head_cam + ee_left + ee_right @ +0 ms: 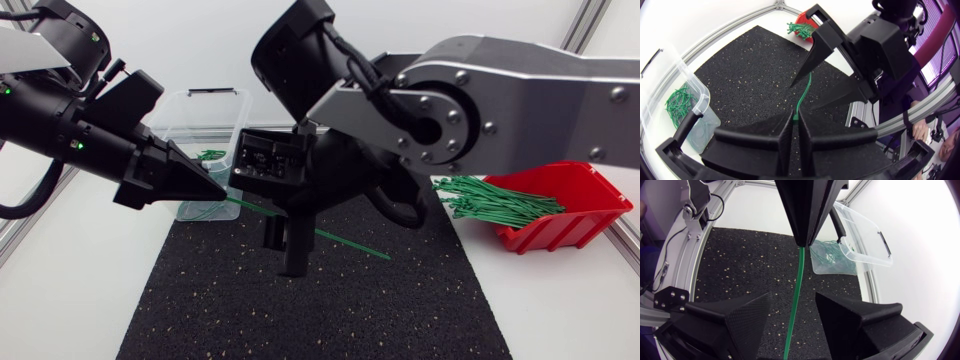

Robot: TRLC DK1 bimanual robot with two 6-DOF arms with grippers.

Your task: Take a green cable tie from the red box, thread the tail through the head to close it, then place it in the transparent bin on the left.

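- Head view: the left gripper [217, 189], left of centre, is clamped on one end of a thin, straight green cable tie [350, 244]. The tie slants down to the right over the black speckled mat [300, 320]. Its middle is hidden behind the right gripper [287, 250] at mid-frame.
- The head view does not resolve how the right gripper's fingers stand. The right wrist view does: the two wedge fingers [747, 317] are apart, and the tie passes between them with a gap on each side.
- Left wrist view: the left fingers [765, 135] are pressed together on the tie's end. The free length leads ahead between the right arm's spread wedges.
- The transparent plastic bin [185, 120], upper left of centre in the head view, holds loose green ties [209, 155]. Both wrist views also show it, off to the side of the left gripper.
- The red plastic box [580, 225] is at the right edge of the head view. A bundle of green cable ties [490, 200] spills from its open front toward centre. Of the wrist views, only the left one catches it, far ahead beyond the right gripper.
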